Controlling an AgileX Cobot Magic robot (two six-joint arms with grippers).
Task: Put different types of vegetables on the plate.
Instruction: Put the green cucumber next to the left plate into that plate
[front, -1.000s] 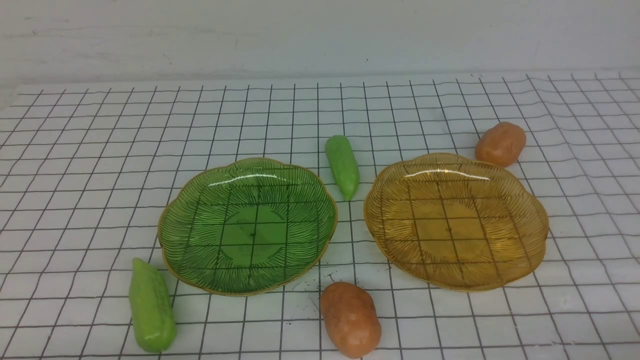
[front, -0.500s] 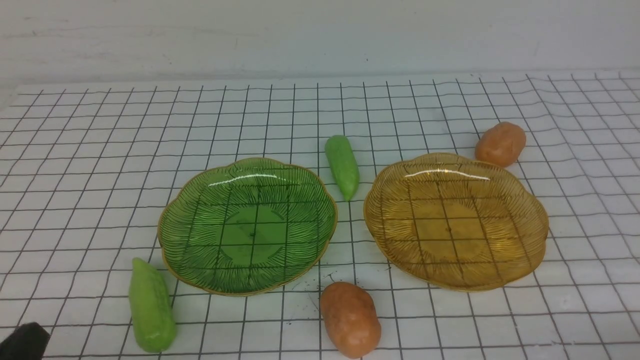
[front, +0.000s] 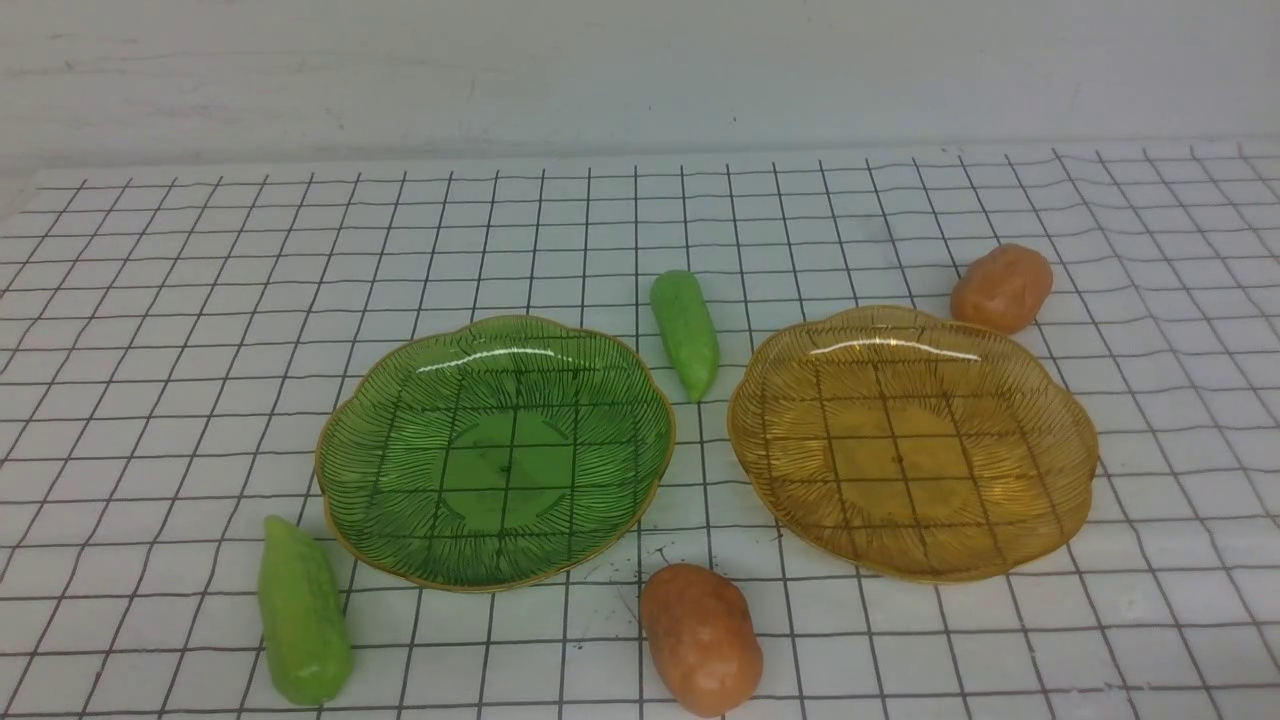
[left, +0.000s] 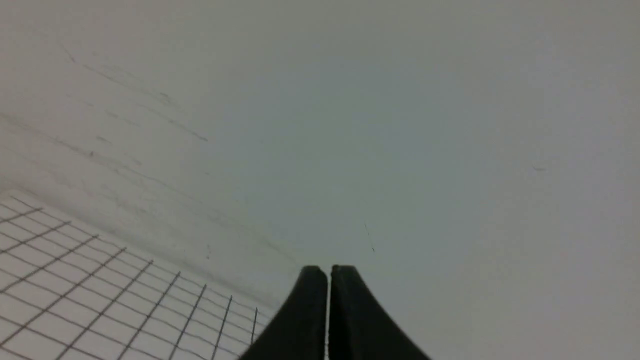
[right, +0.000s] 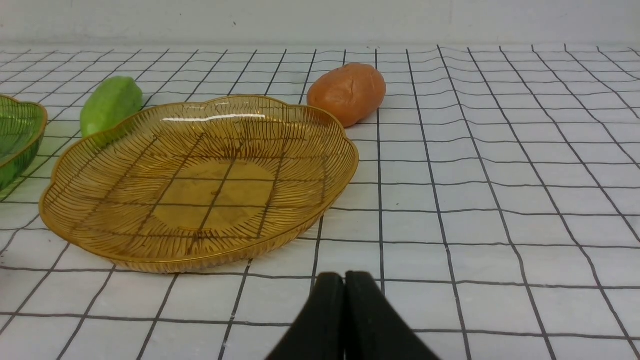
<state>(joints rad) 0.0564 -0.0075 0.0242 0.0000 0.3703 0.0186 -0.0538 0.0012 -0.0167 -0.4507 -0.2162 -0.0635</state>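
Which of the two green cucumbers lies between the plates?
The farther cucumber, in the gap between the green plate and the amber plate; the other cucumber lies by the green plate's near-left edge.

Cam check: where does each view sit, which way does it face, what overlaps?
Front: between the arms, facing forward over the table: green plate, amber plate, near cucumber, far cucumber, near potato, far potato; no arm shows.
Left wrist: on the left arm, aimed at the wall beyond the table; shut left tool shows.
Right wrist: on the right arm, low, facing the amber plate; shut right tool shows.
Shared: front and right wrist both see amber plate, far potato, far cucumber.
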